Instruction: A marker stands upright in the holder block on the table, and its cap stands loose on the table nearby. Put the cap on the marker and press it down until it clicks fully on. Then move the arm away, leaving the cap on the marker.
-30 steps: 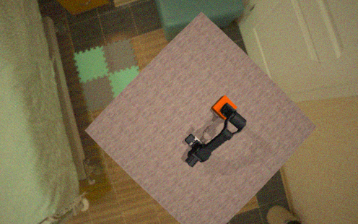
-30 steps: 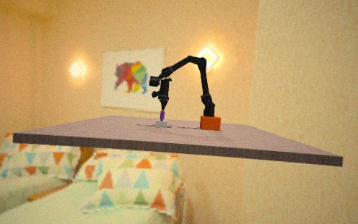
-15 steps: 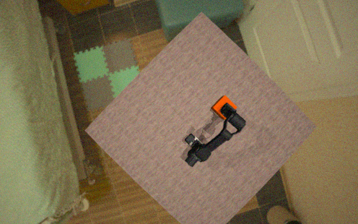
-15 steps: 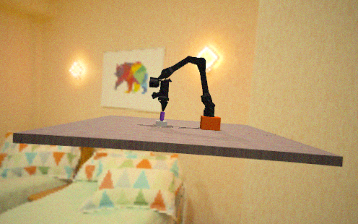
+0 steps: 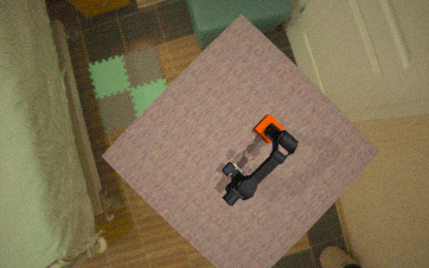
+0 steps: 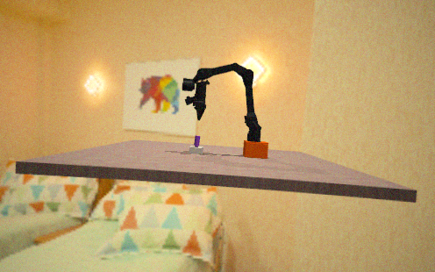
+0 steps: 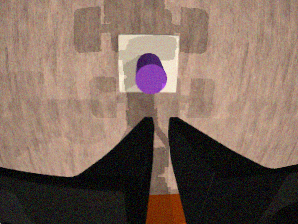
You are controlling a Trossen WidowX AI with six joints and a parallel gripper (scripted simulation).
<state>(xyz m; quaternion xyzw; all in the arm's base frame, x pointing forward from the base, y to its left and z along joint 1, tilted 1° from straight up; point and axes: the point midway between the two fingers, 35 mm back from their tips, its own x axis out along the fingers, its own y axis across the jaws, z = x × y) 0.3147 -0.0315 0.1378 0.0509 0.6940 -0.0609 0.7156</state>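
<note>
Top view: you see the arm (image 5: 264, 166) stretched from its orange base (image 5: 265, 126) toward 7 o'clock across the mauve worktop (image 5: 182, 130); the hand (image 5: 232, 183) hides most of what sits under it; only a pale corner of the holder block (image 5: 233, 164) peeks out at the wrist's 11 o'clock side; marker and cap cannot be made out here.

Exterior view: the arm arches up from the base (image 6: 255, 149) and the hand (image 6: 199, 118) points straight down, well above the worktop (image 6: 131, 160); the purple cap (image 6: 197, 140) stands upright over the pale holder block (image 6: 196, 150), directly below the fingertips and apart from them; a thin light line shows between fingertips and cap, too faint for you to identify; whether the cap is fully seated on the marker you cannot tell at this size.

Wrist view: the two dark fingers stand nearly together, a narrow slit left between them, nothing gripped in it; the hand (image 7: 158, 125) is closed and empty; the cap (image 7: 150, 78) sits at 12 o'clock from the fingertips, centred on the white block (image 7: 128, 50), seen end-on as a purple disc; blocky shadows lie round the block on the worktop (image 7: 53, 96); the orange base (image 7: 166, 219) shows at 6 o'clock through the slit.
</note>
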